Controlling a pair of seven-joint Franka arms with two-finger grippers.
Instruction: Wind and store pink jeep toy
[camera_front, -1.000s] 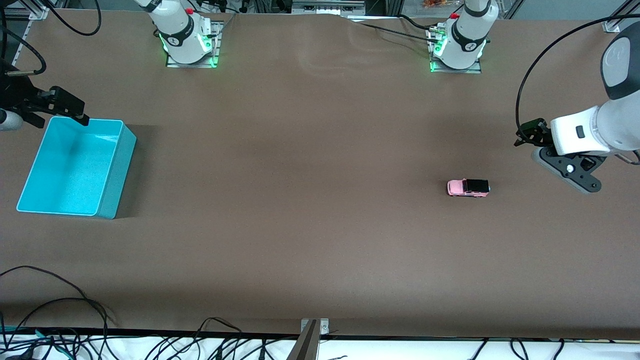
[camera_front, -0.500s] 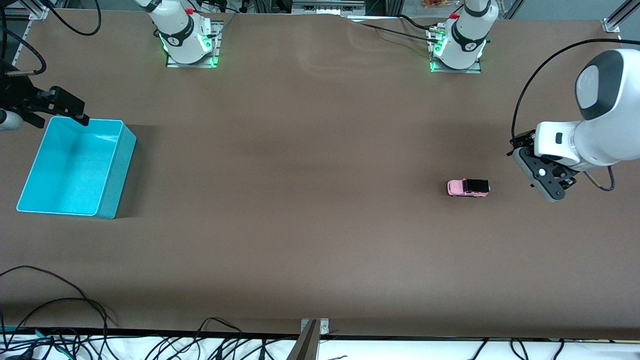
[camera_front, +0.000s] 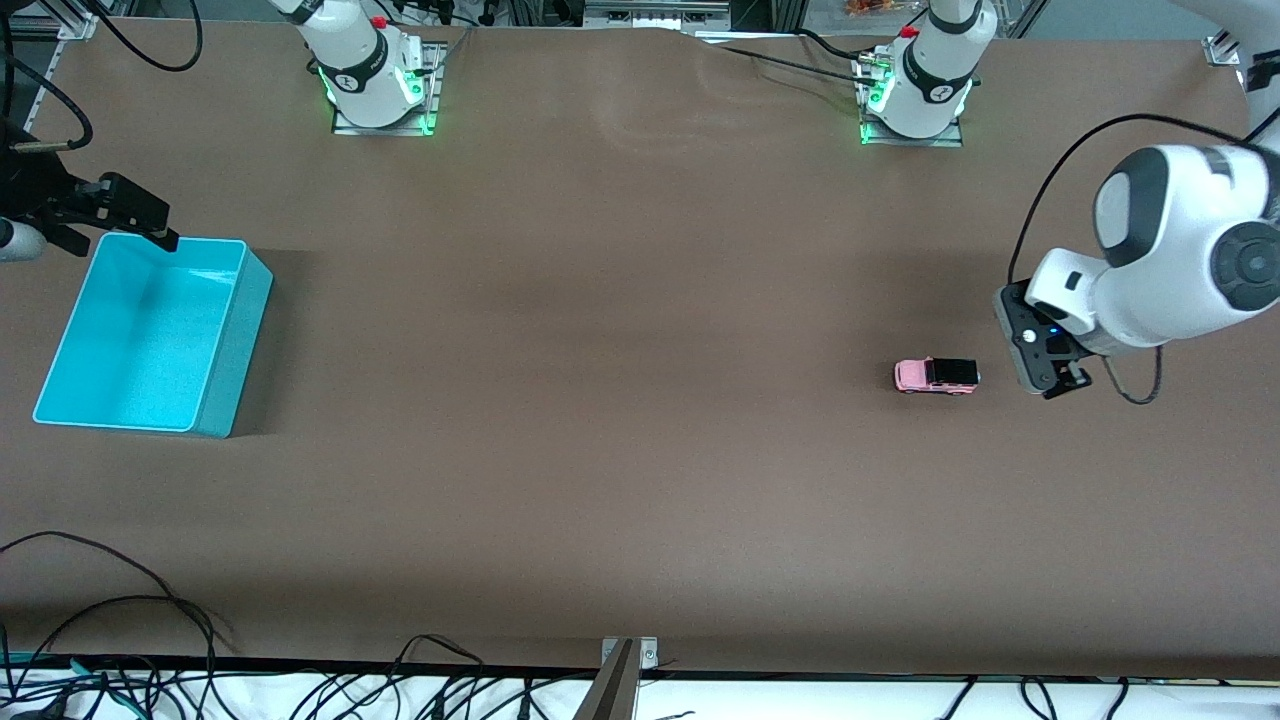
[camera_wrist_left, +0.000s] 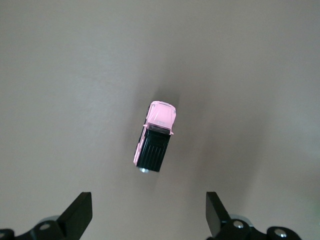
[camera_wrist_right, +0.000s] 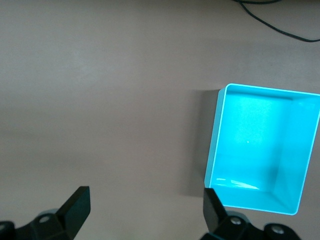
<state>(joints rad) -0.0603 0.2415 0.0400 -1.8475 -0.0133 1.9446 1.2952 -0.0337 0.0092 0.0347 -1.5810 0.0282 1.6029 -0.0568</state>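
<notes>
Swung in toward pink jeep toy (camera_front: 936, 376) since earlier frames: left gripper (camera_wrist_left: 149, 215), up in air, now just beside jeep's black rear on left-arm end of table, wrist rolled so camera looks straight down. Nothing else shifted; jeep, turquoise bin (camera_front: 222, 340) and right gripper (camera_wrist_right: 145, 210) same as before.

Jeep: on its wheels on bare brown table (camera_front: 620, 450), well apart from bin, which sits toward right-arm end. Pink hood aimed toward bin end, black roof and rear toward left arm. In left wrist view, sits a bit ahead of the fingertips and between their lines, long axis nearly along approach, slightly skewed. Not touched yet.

Left fingers (camera_wrist_left: 80, 212) spread wide apart, nothing between them. Right fingers (camera_wrist_right: 77, 202) likewise apart, empty; right gripper waiting above table near bin's upper corner, bin open and empty in its wrist view.

Step in hand, as judged: approach for first pick, pre-grasp. No winding or storing done yet.

Next move prob calls for: small advance to bring jaws over jeep's body, slight yaw fix to square up w/ its sides, then descent and close across narrow width. Toy tiny, so centring matters; off-centre pinch could spin or roll it on its wheels. After that, pull-back on table to wind, then carry to bin, likely a long reach or handover.
</notes>
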